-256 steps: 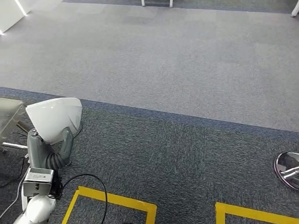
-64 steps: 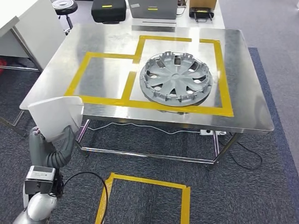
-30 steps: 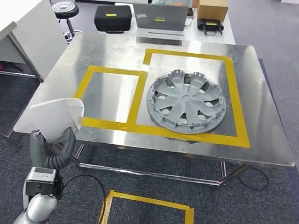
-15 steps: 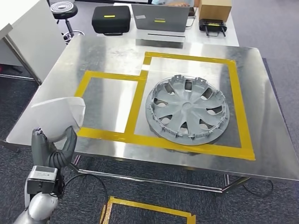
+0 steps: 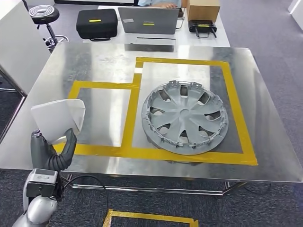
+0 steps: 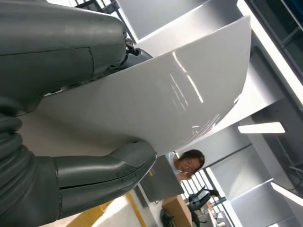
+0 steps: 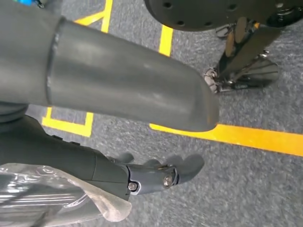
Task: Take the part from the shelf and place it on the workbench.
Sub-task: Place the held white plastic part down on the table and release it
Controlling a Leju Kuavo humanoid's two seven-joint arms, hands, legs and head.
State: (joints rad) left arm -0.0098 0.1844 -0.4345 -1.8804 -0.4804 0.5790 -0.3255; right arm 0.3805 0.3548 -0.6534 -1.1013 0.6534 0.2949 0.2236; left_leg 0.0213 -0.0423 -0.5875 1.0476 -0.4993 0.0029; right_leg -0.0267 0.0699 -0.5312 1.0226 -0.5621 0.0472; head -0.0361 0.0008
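The left hand (image 5: 50,153) grips the white curved part (image 5: 57,118), thumb on one face and fingers on the other, holding it up at the near left corner of the steel desk (image 5: 271,161). The move to come turns on one relation: the smaller yellow-taped rectangle (image 5: 102,118) lies just forward and to the right of the held part, and the part's long axis runs roughly across the desk's near edge. The larger taped bay beside it is already taken by a silver wheel cover (image 5: 184,116). The left arm is plainly the nearer one. In the right wrist view the right hand (image 7: 143,177) hangs over the carpet floor (image 7: 250,189), fingers loosely extended and holding nothing. How high the part's lower edge sits above the desk surface I cannot judge, and the fingers behind it are mostly hidden.
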